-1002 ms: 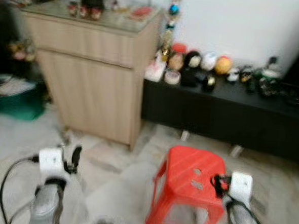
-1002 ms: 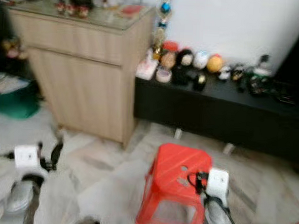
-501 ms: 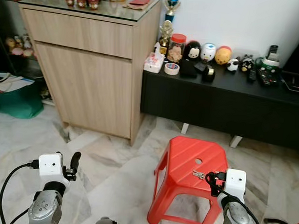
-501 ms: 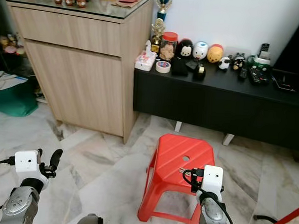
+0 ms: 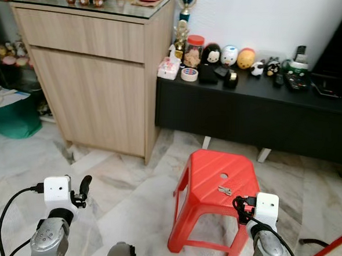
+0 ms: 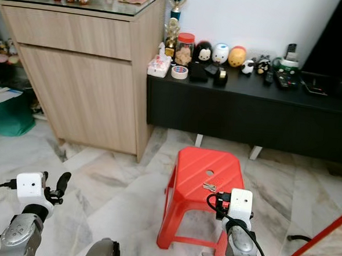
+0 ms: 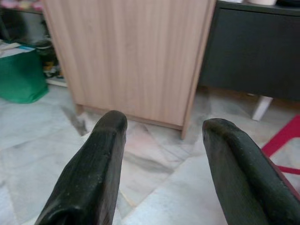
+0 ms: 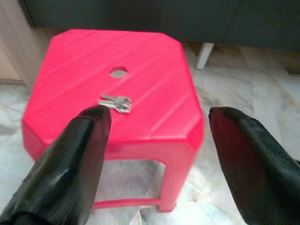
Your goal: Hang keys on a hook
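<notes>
A small bunch of silver keys (image 5: 225, 191) lies flat on the top of a red plastic stool (image 5: 211, 182), near its round hole; the right wrist view shows the keys (image 8: 116, 102) close ahead. My right gripper (image 8: 157, 140) hovers open just short of the stool's near edge, nothing between its fingers. Low on the left, my left gripper (image 7: 161, 154) is open and empty above the marble floor, facing the wooden cabinet (image 7: 126, 51). I see no hook in these frames.
A tall wooden cabinet (image 5: 93, 71) stands at the back left, a low black console (image 5: 259, 116) with toys and jars to its right. A green box (image 5: 12, 118) sits far left. A red bar (image 5: 326, 250) crosses the lower right corner. Marble floor (image 5: 127, 183) surrounds the stool.
The blur of a second ago has cleared. The whole picture has shifted slightly as the camera moved; the keys and stool stay put, and both grippers hold about the same pose.
</notes>
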`<state>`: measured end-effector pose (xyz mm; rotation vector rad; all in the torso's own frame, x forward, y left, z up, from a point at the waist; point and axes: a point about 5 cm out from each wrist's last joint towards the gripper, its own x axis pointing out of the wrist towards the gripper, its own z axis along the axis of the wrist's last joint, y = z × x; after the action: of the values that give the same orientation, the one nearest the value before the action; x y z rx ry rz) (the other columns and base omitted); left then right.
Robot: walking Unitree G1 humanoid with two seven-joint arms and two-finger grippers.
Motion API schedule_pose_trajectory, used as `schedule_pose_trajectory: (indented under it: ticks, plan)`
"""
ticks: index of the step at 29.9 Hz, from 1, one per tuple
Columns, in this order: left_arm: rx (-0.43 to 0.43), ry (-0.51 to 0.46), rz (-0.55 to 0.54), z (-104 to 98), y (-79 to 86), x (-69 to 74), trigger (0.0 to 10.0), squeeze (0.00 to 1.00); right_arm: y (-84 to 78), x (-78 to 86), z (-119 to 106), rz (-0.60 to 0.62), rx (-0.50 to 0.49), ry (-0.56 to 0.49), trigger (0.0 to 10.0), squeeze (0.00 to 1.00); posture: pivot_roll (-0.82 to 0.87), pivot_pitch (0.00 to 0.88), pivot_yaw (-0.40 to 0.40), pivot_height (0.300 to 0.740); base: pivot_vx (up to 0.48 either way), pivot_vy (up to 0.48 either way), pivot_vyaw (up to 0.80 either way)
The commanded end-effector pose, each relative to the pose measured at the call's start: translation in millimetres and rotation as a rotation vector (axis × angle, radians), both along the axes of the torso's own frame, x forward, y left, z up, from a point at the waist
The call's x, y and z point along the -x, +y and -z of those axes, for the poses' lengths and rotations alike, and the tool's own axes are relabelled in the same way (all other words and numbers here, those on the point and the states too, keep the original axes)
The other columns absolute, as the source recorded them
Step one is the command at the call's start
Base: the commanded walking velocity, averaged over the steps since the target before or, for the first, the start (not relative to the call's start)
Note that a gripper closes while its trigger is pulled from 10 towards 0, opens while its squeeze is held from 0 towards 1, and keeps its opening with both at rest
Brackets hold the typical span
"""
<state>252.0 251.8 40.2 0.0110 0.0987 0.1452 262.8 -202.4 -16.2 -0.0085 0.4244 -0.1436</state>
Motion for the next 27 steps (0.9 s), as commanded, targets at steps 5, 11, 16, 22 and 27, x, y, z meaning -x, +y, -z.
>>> schedule_pose_trajectory:
  ticks: [5, 11, 16, 22, 27]
  plan:
    - [0.011, 0.012, 0.02, 0.9, -2.7, -4.3, 10.0, 0.0, -0.2, -1.6, -0.4, 0.016, -0.004, 0.006, 10.0, 0.0, 0.06, 0.0, -0.045, 0.63, 0.0, 0.0, 0.0]
    - [0.003, 0.022, 0.023, 2.2, -3.4, -3.2, 10.0, 0.0, 1.5, 1.4, 2.4, 0.004, 0.002, 0.018, 10.0, 0.0, 0.07, 0.0, -0.046, 0.63, 0.0, 0.0, 0.0]
    - [0.009, 0.021, 0.023, 2.6, -4.4, -3.5, 10.0, 0.0, 1.1, 3.8, 4.0, -0.019, 0.008, 0.024, 10.0, 0.0, 0.06, 0.0, -0.045, 0.63, 0.0, 0.0, 0.0]
    - [0.01, 0.017, 0.026, 2.1, -6.2, -4.9, 10.0, 0.0, 3.3, 2.5, 3.6, -0.026, 0.003, 0.026, 10.0, 0.0, 0.06, 0.0, -0.048, 0.63, 0.0, 0.0, 0.67]
    - [0.007, 0.018, 0.026, 2.0, -6.4, -5.3, 10.0, 0.0, 4.2, 1.6, 3.2, -0.028, -0.012, 0.024, 10.0, 0.0, 0.07, 0.0, -0.05, 0.63, 0.0, 0.0, 0.0]
